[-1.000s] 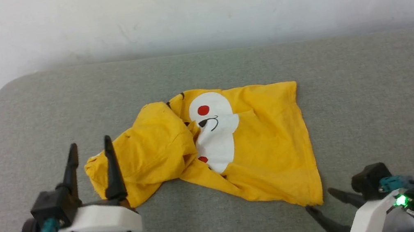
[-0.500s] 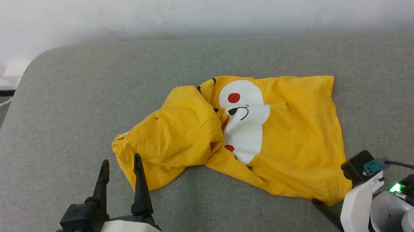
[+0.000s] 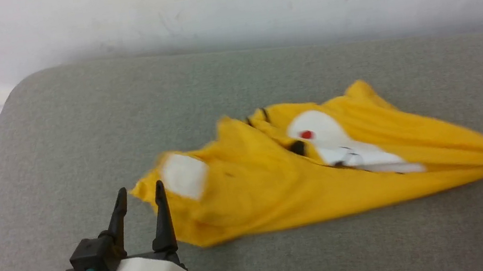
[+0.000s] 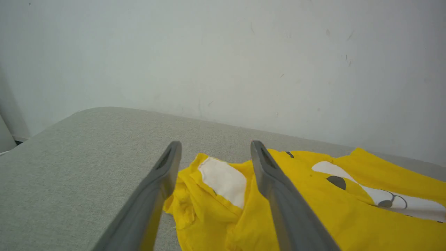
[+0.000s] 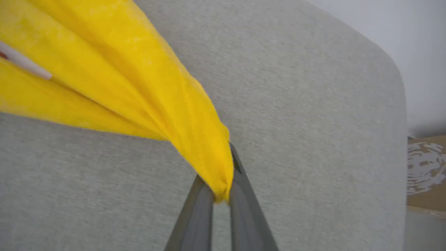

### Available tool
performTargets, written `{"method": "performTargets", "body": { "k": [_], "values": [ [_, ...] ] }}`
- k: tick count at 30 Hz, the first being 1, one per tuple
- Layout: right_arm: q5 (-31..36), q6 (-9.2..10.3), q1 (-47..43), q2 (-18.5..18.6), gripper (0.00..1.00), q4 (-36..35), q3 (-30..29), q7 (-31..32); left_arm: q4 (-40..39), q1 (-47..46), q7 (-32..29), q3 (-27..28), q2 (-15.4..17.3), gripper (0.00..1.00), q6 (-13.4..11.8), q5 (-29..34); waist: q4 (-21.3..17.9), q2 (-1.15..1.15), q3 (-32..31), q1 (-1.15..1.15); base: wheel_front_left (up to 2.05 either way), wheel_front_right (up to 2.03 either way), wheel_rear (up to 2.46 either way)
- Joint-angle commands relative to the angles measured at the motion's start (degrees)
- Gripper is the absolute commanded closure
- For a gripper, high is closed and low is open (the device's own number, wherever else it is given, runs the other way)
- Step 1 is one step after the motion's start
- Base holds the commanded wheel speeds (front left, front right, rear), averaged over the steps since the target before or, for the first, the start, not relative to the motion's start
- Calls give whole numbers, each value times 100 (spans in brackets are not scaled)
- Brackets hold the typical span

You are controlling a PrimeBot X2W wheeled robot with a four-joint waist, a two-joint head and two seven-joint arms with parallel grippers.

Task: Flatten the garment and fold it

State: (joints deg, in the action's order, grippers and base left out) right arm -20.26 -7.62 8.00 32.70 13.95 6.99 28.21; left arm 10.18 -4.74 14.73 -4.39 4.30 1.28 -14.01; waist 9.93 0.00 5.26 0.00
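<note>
Right claw (image 5: pixel 218 176) is clamped tight on a corner of the yellow T-shirt (image 3: pixel 279 192), which tapers to a taut point at the right of the grey cushion (image 3: pixel 76 132). The shirt stretches across the cushion's middle, face print up. Left claw (image 3: pixel 141 188) hangs spread wide, empty, at the shirt's left edge.

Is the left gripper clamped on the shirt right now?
No, the left gripper is open: its two fingers stand wide apart, pinching none of the garment.
</note>
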Motion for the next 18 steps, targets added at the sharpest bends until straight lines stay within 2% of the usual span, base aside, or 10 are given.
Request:
{"method": "performTargets", "body": {
  "k": [1, 4, 5, 6, 12, 15, 18],
  "values": [
    [148, 13, -41, 251, 100, 73, -260, 92, 33, -75, 27, 11, -41, 0, 61, 56, -143, 0, -76, 0, 0, 0, 0],
    [192, 13, -32, 360, 100, 241, -530, 98, 40, -123, 27, 17, -75, 0, 88, 89, -202, 0, -29, 0, 0, 0, 0],
    [185, 13, -19, 327, 91, 300, -570, 58, 42, -128, 27, 11, -85, 0, 97, 100, -215, 0, -14, 0, 0, 0, 0],
    [196, 13, -18, 293, 0, 362, -571, 6, 53, -133, 27, 2, -93, 0, 110, 108, -222, 0, 3, 0, 0, 0, 0],
    [112, 13, 14, -184, 0, 446, -583, -378, 140, -152, 27, -21, -119, 0, 155, 132, -235, 0, 3, 0, 0, 0, 0],
    [-115, 13, -2, -481, 0, 83, -556, -627, 183, -113, 27, -11, -127, 0, 168, 137, -255, 0, -59, 0, 0, 0, 0],
    [-428, 13, -73, -667, 0, -566, -304, -643, 212, -47, 27, 9, -132, 0, 180, 152, -281, 0, -121, 0, 0, 0, 0]
  ]
}}
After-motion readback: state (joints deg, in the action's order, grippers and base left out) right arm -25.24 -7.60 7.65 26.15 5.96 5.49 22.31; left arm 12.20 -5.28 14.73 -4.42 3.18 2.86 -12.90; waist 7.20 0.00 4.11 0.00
